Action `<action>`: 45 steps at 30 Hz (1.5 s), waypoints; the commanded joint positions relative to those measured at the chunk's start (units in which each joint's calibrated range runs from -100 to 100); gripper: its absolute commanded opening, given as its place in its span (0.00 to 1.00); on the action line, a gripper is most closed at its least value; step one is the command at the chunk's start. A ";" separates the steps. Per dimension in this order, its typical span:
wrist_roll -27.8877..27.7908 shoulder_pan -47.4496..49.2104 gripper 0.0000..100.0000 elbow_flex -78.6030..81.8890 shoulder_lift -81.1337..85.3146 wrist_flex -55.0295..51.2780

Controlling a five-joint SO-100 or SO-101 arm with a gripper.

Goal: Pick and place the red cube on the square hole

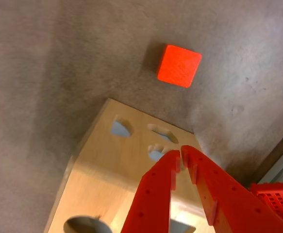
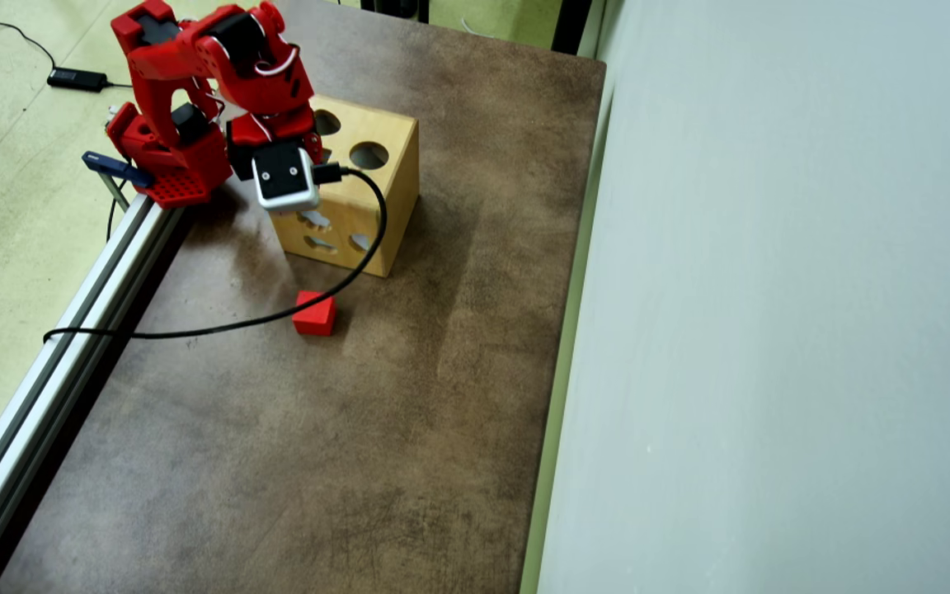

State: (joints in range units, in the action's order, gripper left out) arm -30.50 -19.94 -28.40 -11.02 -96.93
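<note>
You find no readable text, label, brand, number or sign in either view: none on the wooden box and none on the bench.

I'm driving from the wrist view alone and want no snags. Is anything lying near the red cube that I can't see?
Observer: No. In the overhead view a black cable from the wrist camera hangs in the air above the table and only crosses the view of the red cube, at its upper-left corner.
Operator: Can you see a square hole on the box's top from up there?
Observer: No. The top of the wooden box shows only two round holes, and the arm covers the rest of it.
</note>
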 commanded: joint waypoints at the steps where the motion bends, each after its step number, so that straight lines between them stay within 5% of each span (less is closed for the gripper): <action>1: -0.44 -3.98 0.01 -0.85 -3.38 0.23; 26: -0.54 -10.07 0.03 -1.75 -11.02 7.79; 39: -0.54 -10.52 0.55 -1.66 -10.43 6.82; 45: -0.59 -10.52 0.64 -0.85 -10.43 6.50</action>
State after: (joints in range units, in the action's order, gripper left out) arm -30.70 -30.29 -28.31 -23.22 -90.15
